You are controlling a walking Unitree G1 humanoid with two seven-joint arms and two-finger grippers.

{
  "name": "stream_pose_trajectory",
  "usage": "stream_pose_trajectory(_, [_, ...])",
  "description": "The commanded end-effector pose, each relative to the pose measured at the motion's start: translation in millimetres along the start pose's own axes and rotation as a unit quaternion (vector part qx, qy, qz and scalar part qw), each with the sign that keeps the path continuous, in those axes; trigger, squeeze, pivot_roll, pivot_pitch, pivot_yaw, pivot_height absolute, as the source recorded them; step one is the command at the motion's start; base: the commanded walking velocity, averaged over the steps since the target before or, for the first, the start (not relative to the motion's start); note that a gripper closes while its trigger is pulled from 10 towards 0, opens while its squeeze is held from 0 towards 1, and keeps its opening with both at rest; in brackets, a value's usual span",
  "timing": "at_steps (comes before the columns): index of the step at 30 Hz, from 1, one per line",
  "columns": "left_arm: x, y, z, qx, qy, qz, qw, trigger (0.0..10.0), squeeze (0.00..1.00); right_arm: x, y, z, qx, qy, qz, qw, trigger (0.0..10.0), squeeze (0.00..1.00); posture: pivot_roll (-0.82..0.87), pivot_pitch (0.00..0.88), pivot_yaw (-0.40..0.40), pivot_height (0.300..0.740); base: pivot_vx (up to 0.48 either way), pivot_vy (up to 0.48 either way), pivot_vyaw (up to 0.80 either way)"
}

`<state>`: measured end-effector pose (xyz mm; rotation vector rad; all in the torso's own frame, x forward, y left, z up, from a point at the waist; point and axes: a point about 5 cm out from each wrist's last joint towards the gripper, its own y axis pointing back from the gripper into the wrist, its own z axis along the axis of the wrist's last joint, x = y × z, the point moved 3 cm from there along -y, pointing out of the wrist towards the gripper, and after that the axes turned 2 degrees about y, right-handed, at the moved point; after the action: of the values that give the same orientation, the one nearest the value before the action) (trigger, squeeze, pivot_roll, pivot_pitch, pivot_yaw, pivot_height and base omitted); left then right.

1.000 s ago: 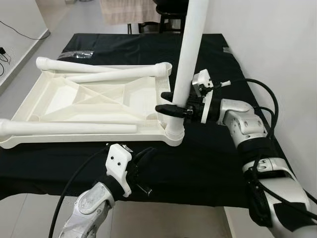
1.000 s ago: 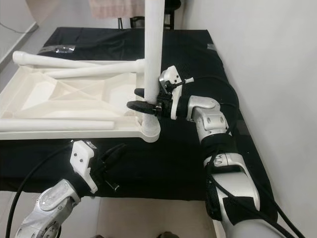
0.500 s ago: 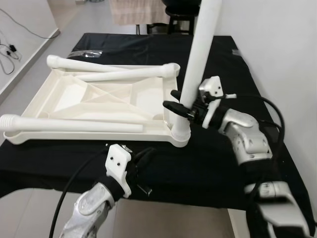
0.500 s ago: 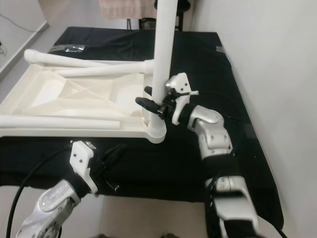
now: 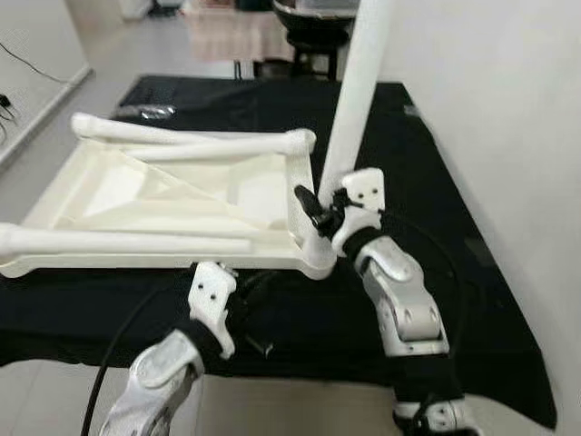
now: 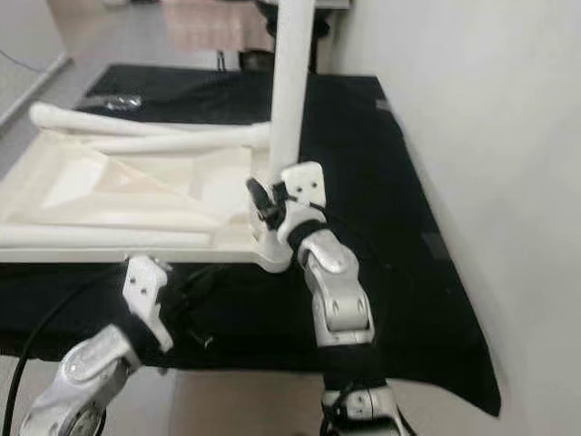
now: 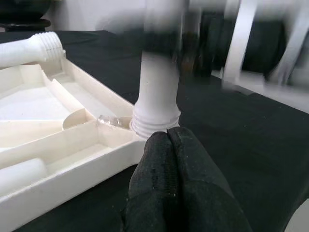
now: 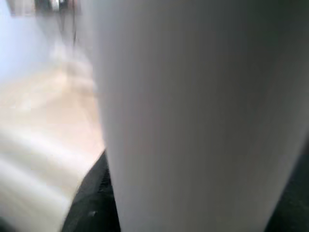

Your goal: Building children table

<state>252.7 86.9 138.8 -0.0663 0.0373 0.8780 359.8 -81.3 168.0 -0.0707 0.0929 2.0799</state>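
Underneath everything, my worktop (image 5: 436, 182) wears a black cloth and runs beside a white wall (image 5: 508, 109). On it lies the upturned white table top (image 5: 136, 195), ribbed inside, with three loose legs (image 5: 195, 145) lying across it. My right gripper (image 5: 320, 211) grasps the upright white leg (image 5: 356, 91) standing in the near corner socket. My left gripper (image 7: 171, 159), clenched on nothing, rests at the near edge.

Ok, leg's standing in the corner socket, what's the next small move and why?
Probably keep turning the leg with the right gripper, to seat it. The leg stands upright in the near corner of the tabletop with the gripper clamped low on it, and thread ridges show at its base. The left gripper, shut, rests near that corner.
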Motion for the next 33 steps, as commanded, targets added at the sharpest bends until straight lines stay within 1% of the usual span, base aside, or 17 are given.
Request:
stream_pose_trajectory(1, [2.9, 1.0, -5, 0.011, 0.000, 0.005, 1.000, 10.0, 0.00, 5.6, -1.1, -17, 0.044, -0.014, 0.072, 0.996, 10.0, 1.00, 0.02, 0.118, -0.006, 0.740, 0.000, 0.000, 0.00])
stream_pose_trajectory(4, [2.6, 0.8, -6, 0.013, 0.002, 0.001, 1.000, 10.0, 0.00, -7.9, -5.6, -7, 0.032, 0.007, 0.053, 0.998, 10.0, 1.00, 0.02, 0.117, -0.005, 0.740, 0.000, 0.000, 0.00])
stream_pose_trajectory(5, [2.2, 0.6, -6, 0.013, 0.002, 0.000, 1.000, 10.0, 0.00, -12.4, -7.3, -1, 0.023, 0.002, 0.072, 0.997, 10.0, 0.55, 0.02, 0.115, -0.009, 0.740, 0.000, 0.000, 0.00])
stream_pose_trajectory(6, [1.4, 0.5, -6, 0.013, 0.002, -0.001, 1.000, 10.0, 0.00, -17.8, -8.5, 5, 0.014, 0.008, 0.103, 0.995, 10.0, 0.00, 0.03, 0.115, -0.013, 0.740, 0.000, 0.000, 0.00])
stream_pose_trajectory(9, [-0.1, 0.3, -5, 0.011, 0.000, -0.001, 1.000, 10.0, 0.00, -26.4, -6.9, 18, -0.004, 0.019, 0.174, 0.985, 10.0, 0.00, 0.04, 0.112, -0.020, 0.740, 0.000, 0.000, 0.00])
stream_pose_trajectory(13, [-0.9, 0.3, -5, 0.010, -0.003, 0.001, 1.000, 10.0, 0.00, -30.5, -6.9, 26, -0.013, 0.028, 0.204, 0.978, 10.0, 0.00, 0.04, 0.113, -0.023, 0.740, 0.000, 0.000, 0.00])
stream_pose_trajectory(20, [-3.3, 0.7, -3, 0.003, -0.026, 0.006, 1.000, 10.0, 0.00, -38.3, -8.1, 41, -0.018, 0.024, 0.288, 0.957, 10.0, 0.00, 0.06, 0.102, -0.034, 0.740, 0.000, 0.000, 0.00])
stream_pose_trajectory(22, [-3.8, 0.7, -1, -0.003, -0.039, 0.008, 0.999, 10.0, 0.00, -39.9, -8.9, 41, -0.013, 0.019, 0.295, 0.955, 9.5, 0.00, 0.07, 0.098, -0.036, 0.740, 0.000, 0.000, 0.00])
stream_pose_trajectory(23, [-3.9, 1.2, 5, -0.021, -0.064, 0.016, 0.998, 10.0, 0.00, -42.6, -10.4, 41, -0.009, 0.019, 0.299, 0.954, 3.3, 0.00, 0.07, 0.098, -0.038, 0.740, 0.000, 0.000, 0.00])
stream_pose_trajectory(24, [-2.2, 2.9, 13, -0.044, -0.101, 0.035, 0.993, 10.0, 0.00, -45.1, -11.5, 40, -0.004, 0.020, 0.298, 0.954, 0.0, 0.00, 0.07, 0.099, -0.038, 0.740, 0.000, 0.000, 0.00])
stream_pose_trajectory(25, [-1.5, 4.3, 19, -0.060, -0.126, 0.048, 0.989, 10.0, 0.00, -47.0, -12.0, 40, -0.001, 0.020, 0.300, 0.954, 0.0, 0.00, 0.07, 0.099, -0.038, 0.740, 0.000, 0.000, 0.00])
stream_pose_trajectory(26, [-2.6, 6.7, 21, -0.067, -0.124, 0.054, 0.989, 10.0, 0.00, -50.4, -11.0, 39, 0.001, 0.020, 0.296, 0.955, 0.0, 0.00, 0.07, 0.100, -0.037, 0.740, 0.000, 0.000, 0.00])
stream_pose_trajectory(29, [-4.4, 8.2, 21, -0.073, -0.109, 0.055, 0.990, 10.0, 0.00, -53.5, -9.1, 37, 0.002, 0.018, 0.295, 0.955, 0.0, 0.00, 0.07, 0.101, -0.037, 0.740, 0.000, 0.000, 0.00])
stream_pose_trajectory(30, [-6.3, 9.3, 18, -0.074, -0.087, 0.055, 0.992, 10.0, 0.00, -62.2, -1.5, 26, 0.016, 0.024, 0.280, 0.960, 0.0, 0.00, 0.07, 0.105, -0.044, 0.740, 0.000, 0.000, 0.00])
stream_pose_trajectory(31, [-6.3, 9.3, 18, -0.074, -0.087, 0.055, 0.992, 10.0, 0.00, -62.2, -1.5, 26, 0.016, 0.024, 0.280, 0.960, 0.0, 0.00, 0.07, 0.105, -0.044, 0.740, 0.000, 0.000, 0.00])
stream_pose_trajectory(32, [-7.2, 7.9, 15, -0.074, -0.072, 0.050, 0.993, 10.0, 0.00, -72.8, 8.8, 9, 0.041, 0.037, 0.252, 0.966, 0.0, 0.00, 0.08, 0.111, -0.052, 0.740, 0.000, 0.000, 0.00])
stream_pose_trajectory(33, [-7.2, 7.9, 15, -0.074, -0.072, 0.050, 0.993, 10.0, 0.00, -72.8, 8.8, 9, 0.041, 0.037, 0.252, 0.966, 0.0, 0.00, 0.08, 0.111, -0.052, 0.740, 0.000, 0.000, 0.00])
